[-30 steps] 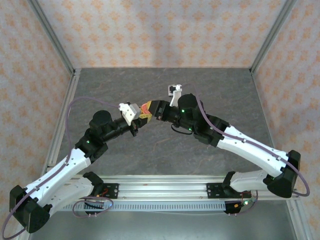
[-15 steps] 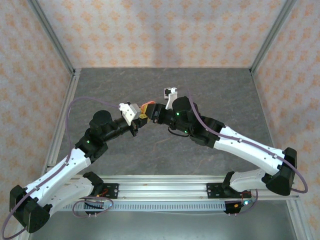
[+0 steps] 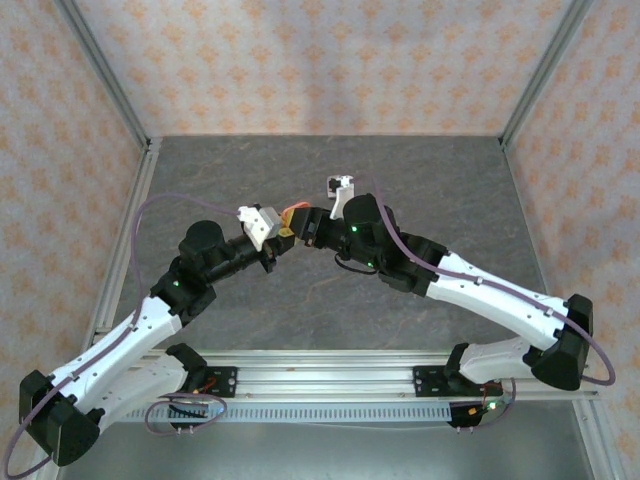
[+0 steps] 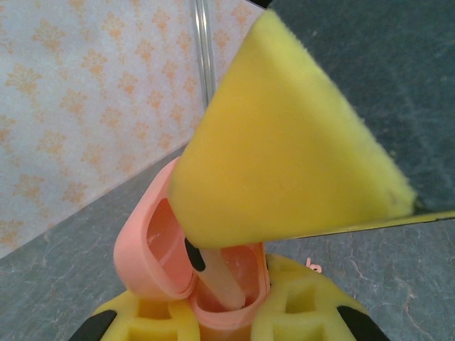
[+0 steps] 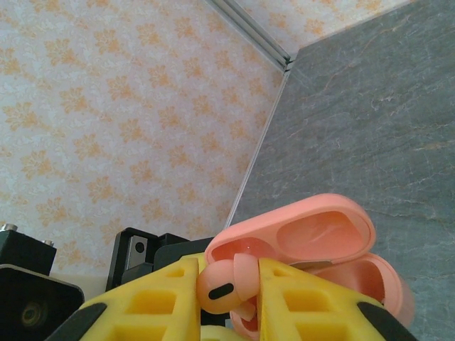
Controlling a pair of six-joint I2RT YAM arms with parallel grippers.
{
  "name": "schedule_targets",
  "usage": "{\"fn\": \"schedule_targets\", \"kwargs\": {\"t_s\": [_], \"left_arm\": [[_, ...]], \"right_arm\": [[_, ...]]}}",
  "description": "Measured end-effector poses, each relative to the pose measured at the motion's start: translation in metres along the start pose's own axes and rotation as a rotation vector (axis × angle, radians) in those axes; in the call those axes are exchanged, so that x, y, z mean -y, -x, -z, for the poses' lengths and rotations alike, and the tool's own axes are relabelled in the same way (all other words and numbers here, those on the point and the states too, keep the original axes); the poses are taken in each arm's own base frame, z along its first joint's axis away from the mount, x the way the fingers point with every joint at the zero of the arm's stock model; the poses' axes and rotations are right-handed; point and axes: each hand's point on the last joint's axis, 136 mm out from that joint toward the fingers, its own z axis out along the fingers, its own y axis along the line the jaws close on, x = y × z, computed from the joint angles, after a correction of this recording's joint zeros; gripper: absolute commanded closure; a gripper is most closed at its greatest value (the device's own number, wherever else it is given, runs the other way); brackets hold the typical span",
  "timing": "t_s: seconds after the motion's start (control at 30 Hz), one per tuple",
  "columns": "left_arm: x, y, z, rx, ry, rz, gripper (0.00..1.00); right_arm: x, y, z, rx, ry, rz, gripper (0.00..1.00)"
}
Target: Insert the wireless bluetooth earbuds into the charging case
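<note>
A: How did things stand over the grey table [image 3: 430,180]?

B: Both arms met in mid-air above its middle. The left gripper [image 3: 284,234] was clamped narrow on the base of the coral-pink charging case [image 4: 153,249], whose lid was hinged open. The right gripper [image 3: 304,222] pinched a coral-pink earbud [image 5: 222,285] by its head between nearly closed yellow fingers [image 5: 306,298].

A: And the earbud against the case?

B: From the left wrist, its pale stem reached down into one well of the case. Whether it was seated I couldn't tell, because a right finger hid the top.

A: What could have gone wrong?

B: Neither piece rested on the table, so the case might have twisted in the left grip if the right arm pushed off-axis. A tilted stem could have jammed on the well's rim. Letting go early could have let the earbud tip out and drop to the table. The open lid also sat close to the right fingers and could have been knocked.
</note>
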Motion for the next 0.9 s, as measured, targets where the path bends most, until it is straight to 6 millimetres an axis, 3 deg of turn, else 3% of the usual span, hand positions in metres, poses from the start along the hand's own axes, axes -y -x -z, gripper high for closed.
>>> {"fn": "schedule_targets", "kwargs": {"t_s": [0.9], "left_arm": [[-0.0037,-0.0049,0.0001,-0.020,0.023,0.006,1.00]], "right_arm": [[0.0021,-0.0005,-0.0061,0.006,-0.007,-0.011,0.70]]}}
